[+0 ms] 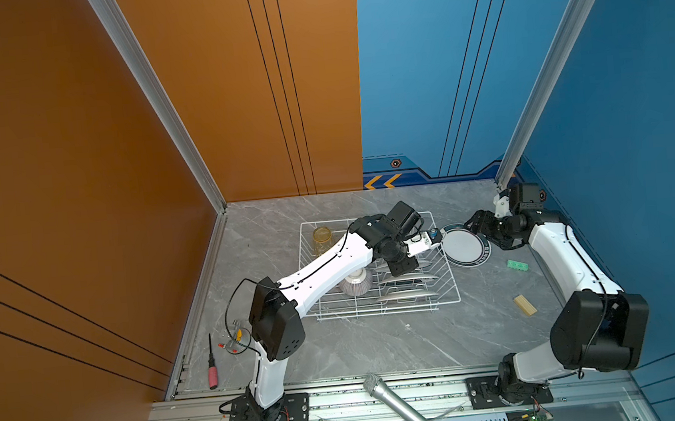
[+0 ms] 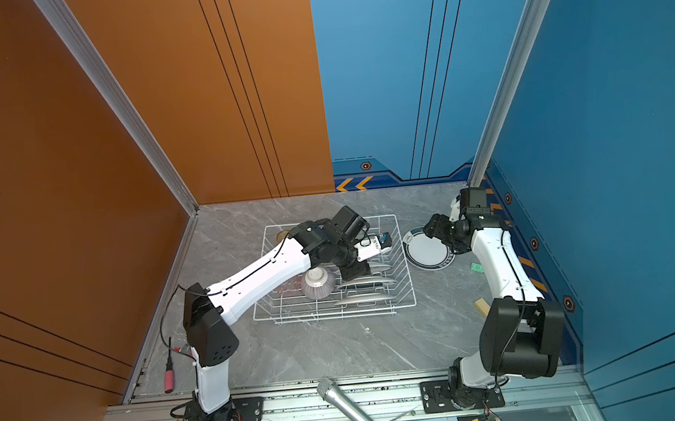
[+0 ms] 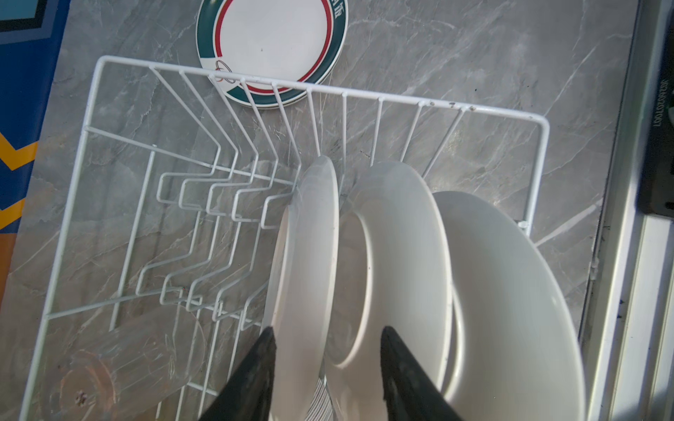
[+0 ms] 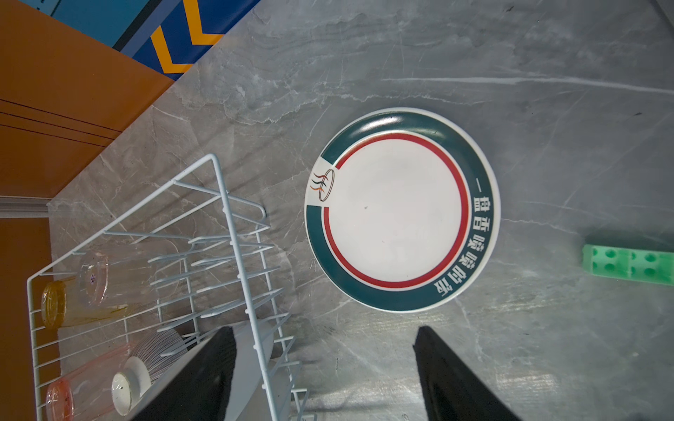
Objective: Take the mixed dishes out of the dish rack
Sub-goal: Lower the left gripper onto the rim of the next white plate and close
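Left wrist view: a plate (image 3: 306, 255), propped upright by the dish rack (image 3: 317, 89), is straddled by the half-parted left gripper (image 3: 327, 330) for rim pinching; right gripper (image 4: 324, 328) held wide, empty.

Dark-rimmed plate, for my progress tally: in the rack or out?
Out: the dark-rimmed plate lies flat on the table, beside the dish rack.

The dish rack (image 3: 321, 89) is white wire; the racked plates (image 3: 401, 237) show plain white; the flat plate (image 4: 397, 211) has a white centre, a thin red ring and a dark green band with white characters (plus a small red-and-black emblem); one tumbler (image 4: 58, 306) is amber, another glass (image 4: 73, 393) pink; the bowl (image 4: 160, 350) is white with fine dark stripes; the table (image 4: 474, 73) is grey marble with pale veins; the block (image 4: 627, 268) is green.
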`<state>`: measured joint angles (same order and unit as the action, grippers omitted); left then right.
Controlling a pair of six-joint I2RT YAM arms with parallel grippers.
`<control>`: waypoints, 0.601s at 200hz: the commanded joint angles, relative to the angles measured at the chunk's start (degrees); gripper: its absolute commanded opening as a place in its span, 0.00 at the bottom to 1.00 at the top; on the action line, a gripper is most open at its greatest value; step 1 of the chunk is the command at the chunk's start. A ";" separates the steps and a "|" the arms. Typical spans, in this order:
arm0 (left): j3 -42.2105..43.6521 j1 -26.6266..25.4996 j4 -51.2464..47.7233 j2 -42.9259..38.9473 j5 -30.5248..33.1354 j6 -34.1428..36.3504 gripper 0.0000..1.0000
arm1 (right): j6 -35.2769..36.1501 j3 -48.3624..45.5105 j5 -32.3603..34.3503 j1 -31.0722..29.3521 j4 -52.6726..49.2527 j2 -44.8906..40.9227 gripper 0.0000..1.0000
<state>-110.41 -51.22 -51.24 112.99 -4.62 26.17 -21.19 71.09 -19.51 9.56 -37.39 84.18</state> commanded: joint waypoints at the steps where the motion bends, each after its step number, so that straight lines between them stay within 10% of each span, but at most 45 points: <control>1: -1.95 -0.72 -2.52 1.15 3.42 2.24 0.48 | 0.62 -0.54 -1.14 0.80 -1.36 -1.78 0.76; 120: -6.61 -1.18 -2.33 7.13 13.02 6.85 0.30 | 0.23 -3.34 -3.87 3.23 0.64 -3.51 0.76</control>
<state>-114.54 -51.88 -52.45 119.31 5.50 31.92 -21.21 68.99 -22.22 12.43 -37.30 82.32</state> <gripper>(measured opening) 0.330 0.760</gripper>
